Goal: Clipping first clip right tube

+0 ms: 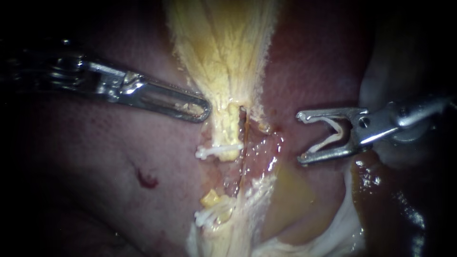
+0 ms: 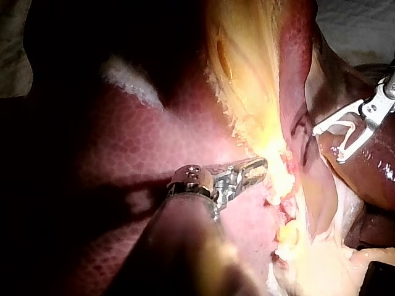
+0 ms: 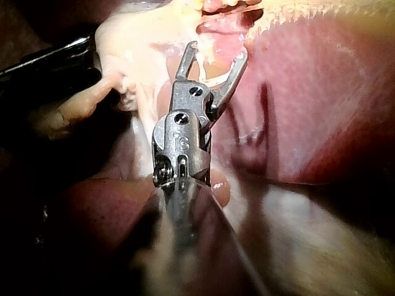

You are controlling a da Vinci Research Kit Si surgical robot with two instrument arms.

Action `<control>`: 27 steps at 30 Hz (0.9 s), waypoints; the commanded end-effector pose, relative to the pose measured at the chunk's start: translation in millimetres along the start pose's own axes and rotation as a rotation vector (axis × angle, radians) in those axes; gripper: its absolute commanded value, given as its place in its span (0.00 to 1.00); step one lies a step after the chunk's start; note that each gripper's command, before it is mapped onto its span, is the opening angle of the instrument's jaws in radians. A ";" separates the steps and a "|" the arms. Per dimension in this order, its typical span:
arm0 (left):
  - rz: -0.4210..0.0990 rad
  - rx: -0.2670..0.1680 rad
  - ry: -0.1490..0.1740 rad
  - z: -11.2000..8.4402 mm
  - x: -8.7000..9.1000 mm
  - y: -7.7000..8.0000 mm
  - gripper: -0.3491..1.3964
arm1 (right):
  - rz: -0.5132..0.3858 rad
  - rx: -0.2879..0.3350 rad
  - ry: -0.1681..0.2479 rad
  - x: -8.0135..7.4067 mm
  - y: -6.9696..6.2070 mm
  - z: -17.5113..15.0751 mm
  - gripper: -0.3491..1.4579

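Note:
A strip of pale yellow tissue (image 1: 223, 52) runs down the middle of the liver (image 1: 95, 152). It narrows into a yellowish tube (image 1: 227, 126) that carries a white clip (image 1: 216, 151); a second white clip (image 1: 209, 216) sits lower down. A thin brownish tube (image 1: 245, 138) lies just to its right. My right instrument (image 1: 301, 138) stands to the right of that tube and apart from it, jaws wide with a white clip (image 1: 333, 135) seated between them (image 3: 218, 50). My left instrument (image 1: 204, 112) has its jaws shut, the tip against the yellow strip's left edge (image 2: 256, 168).
A small red spot (image 1: 146, 180) marks the liver at lower left. Glossy dark brown tissue (image 1: 385, 190) and a whitish membrane (image 1: 342, 223) lie under the right instrument. Wet pink tissue (image 1: 266, 152) fills the gap between the tubes and the right jaws.

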 end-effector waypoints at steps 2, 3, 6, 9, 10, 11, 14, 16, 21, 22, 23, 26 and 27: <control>0.001 0.010 0.006 -1.1 -0.2 0.1 0.00 | 0.000 0.000 0.001 0.0 0.0 0.0 0.47; 0.001 0.008 0.005 -1.6 -0.3 0.1 0.00 | 0.000 0.000 0.001 0.0 0.0 -0.1 0.47; -0.001 -0.004 -0.005 -3.8 -0.9 0.3 0.00 | 0.000 0.000 0.004 0.0 0.0 -0.1 0.47; -0.006 -0.014 -0.012 -5.9 -1.5 0.2 0.00 | 0.001 0.002 0.007 0.0 0.0 -0.1 0.47; -0.007 -0.017 -0.014 -6.4 -1.6 0.1 0.00 | 0.001 0.002 0.007 0.0 0.0 -0.1 0.47; -0.008 -0.018 -0.015 -6.8 -1.7 0.0 0.00 | 0.001 0.002 0.007 0.0 0.0 -0.1 0.47; -0.009 -0.020 -0.017 -7.6 -1.8 -0.2 0.00 | 0.001 0.002 0.010 0.0 0.0 -0.1 0.47; -0.010 -0.020 -0.017 -7.7 -1.8 -0.3 0.00 | 0.001 0.005 0.010 0.0 0.0 -0.1 0.47; -0.010 -0.021 -0.017 -7.7 -1.8 -0.3 0.00 | 0.001 0.010 0.011 0.0 -0.1 0.1 0.47; -0.010 -0.021 -0.017 -7.7 -1.8 -0.4 0.00 | 0.000 0.012 0.012 0.0 -0.2 0.3 0.47; -0.010 -0.021 -0.017 -7.7 -1.8 -0.4 0.00 | 0.000 0.014 0.015 0.0 -0.2 0.5 0.47; -0.010 -0.021 -0.017 -7.7 -1.7 -0.3 0.00 | -0.003 0.029 0.026 -0.2 -0.6 1.5 0.47; -0.010 -0.021 -0.017 -7.7 -1.7 -0.3 0.00 | 0.001 0.034 0.027 -0.2 -0.7 2.0 0.47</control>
